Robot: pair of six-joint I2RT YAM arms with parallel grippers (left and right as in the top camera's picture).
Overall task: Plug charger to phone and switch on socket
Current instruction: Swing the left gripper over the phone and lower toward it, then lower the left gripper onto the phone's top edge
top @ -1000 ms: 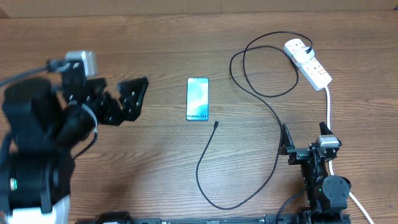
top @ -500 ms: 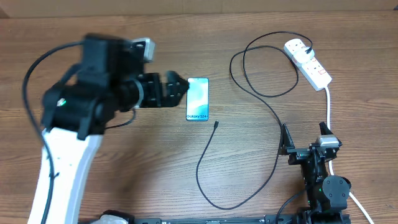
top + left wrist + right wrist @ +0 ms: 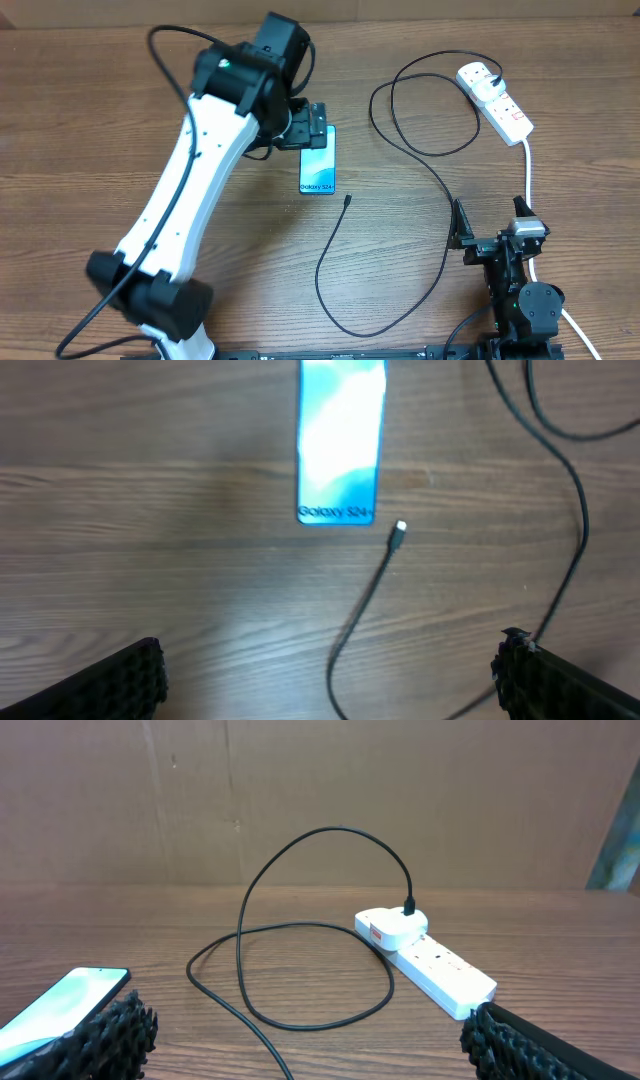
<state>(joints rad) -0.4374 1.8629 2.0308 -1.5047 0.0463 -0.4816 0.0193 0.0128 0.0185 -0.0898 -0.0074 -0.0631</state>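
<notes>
- Shows the phone flat on the bench, near the middle, screen up.
- Sets its long axis running from the robot's side to the far edge, with the "Galaxy S24" end pointing back at the robot.
- Puts the charger in loose loops to the right of the phone. Its connector tip lies just beside the phone's near right corner, close but not touching.
- Has the white plug head seated in the far end of the socket, which lies slantwise at the far right, well apart from the phone.
- Holds the left gripper over the phone's far end, spread wide with nothing between the fingers.
- Keeps the right gripper low at the near right, likewise spread and empty.
- Differs from a second ago in the left arm alone: then drawn back at the left of the bench, well apart from the phone, half a second ago just beside its left edge, now above it.
- Leaves phone, charger, socket and right arm where they were.
</notes>
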